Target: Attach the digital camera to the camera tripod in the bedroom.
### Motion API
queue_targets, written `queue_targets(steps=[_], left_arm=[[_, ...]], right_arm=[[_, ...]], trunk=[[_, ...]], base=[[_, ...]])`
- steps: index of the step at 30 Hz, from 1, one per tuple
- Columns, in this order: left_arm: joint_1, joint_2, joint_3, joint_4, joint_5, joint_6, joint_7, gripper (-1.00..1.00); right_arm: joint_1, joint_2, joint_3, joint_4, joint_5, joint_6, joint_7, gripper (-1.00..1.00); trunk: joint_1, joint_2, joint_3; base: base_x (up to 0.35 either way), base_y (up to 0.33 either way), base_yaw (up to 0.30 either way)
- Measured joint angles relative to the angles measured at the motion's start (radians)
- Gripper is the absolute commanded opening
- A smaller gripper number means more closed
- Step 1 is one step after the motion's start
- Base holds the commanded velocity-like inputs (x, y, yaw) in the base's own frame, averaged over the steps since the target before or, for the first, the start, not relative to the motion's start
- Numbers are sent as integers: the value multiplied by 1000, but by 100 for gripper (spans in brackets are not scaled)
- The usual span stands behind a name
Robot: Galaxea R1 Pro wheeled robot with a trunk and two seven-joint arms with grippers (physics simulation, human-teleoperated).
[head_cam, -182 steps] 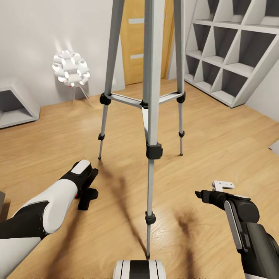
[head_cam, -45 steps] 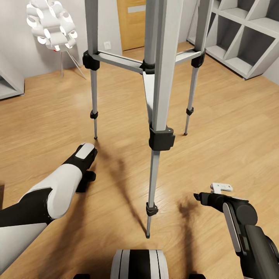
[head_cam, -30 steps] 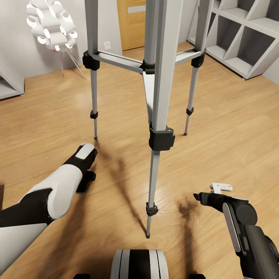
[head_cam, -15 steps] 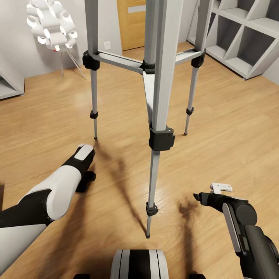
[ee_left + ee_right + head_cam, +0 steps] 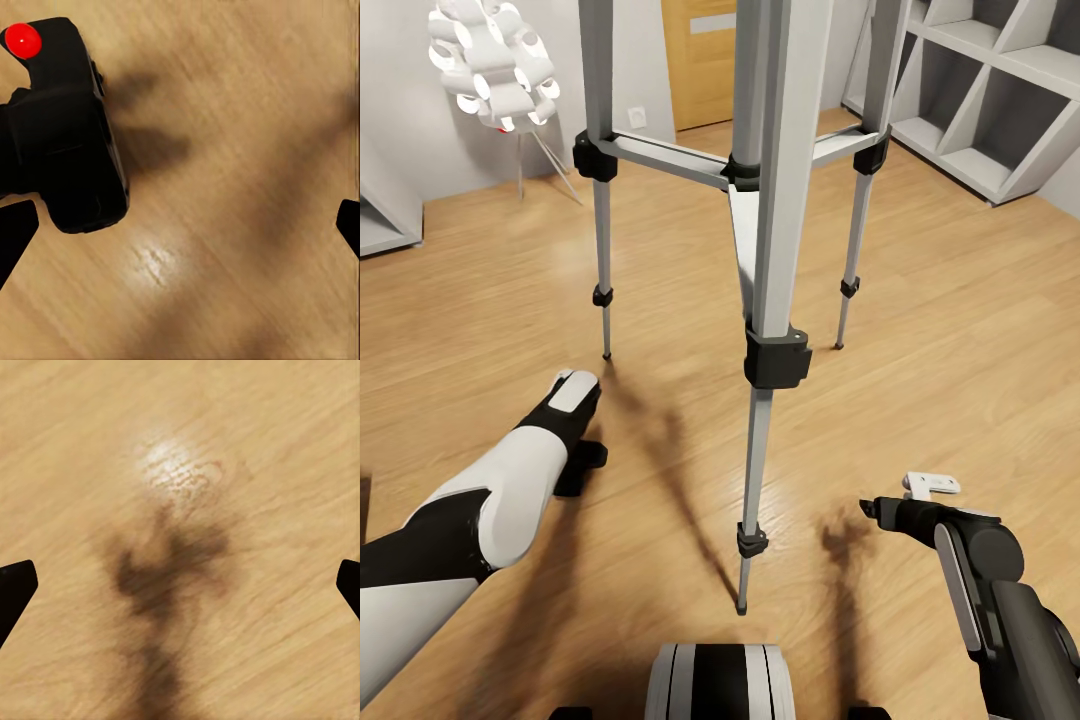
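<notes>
The camera tripod (image 5: 765, 250) stands on the wood floor (image 5: 960, 330), its nearest leg coming down between the two arms, its other two feet farther ahead. The left gripper (image 5: 180, 225) hangs over the floor with its fingers (image 5: 15, 232) spread wide; the digital camera (image 5: 64, 124) shows against one fingertip's side, its red button (image 5: 22, 40) at the far end, and I cannot tell whether it touches that finger. Bare floor fills the rest of the gap. The right gripper (image 5: 180, 585) hovers with fingers (image 5: 16, 585) wide apart over bare floor and shadow. A white lamp (image 5: 485, 55) and grey shelving (image 5: 1000, 90) stand well beyond the fingers.
</notes>
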Motion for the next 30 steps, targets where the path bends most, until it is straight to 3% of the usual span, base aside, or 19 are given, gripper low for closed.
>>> queue_targets(steps=[10, 20, 30], left_arm=[[2, 2, 29, -28, -3, -5, 5, 100], [4, 6, 44, -35, -5, -24, 9, 100], [5, 7, 45, -36, -6, -33, 8, 100]], right_arm=[[0, 1, -1, 0, 4, 0, -2, 100], [0, 1, -1, 0, 6, 0, -4, 100], [0, 1, -1, 0, 7, 0, -4, 100]], trunk=[[0, 0, 0], [5, -2, -39], [5, -2, -39]], base=[[0, 0, 0], [0, 0, 0], [0, 0, 0]])
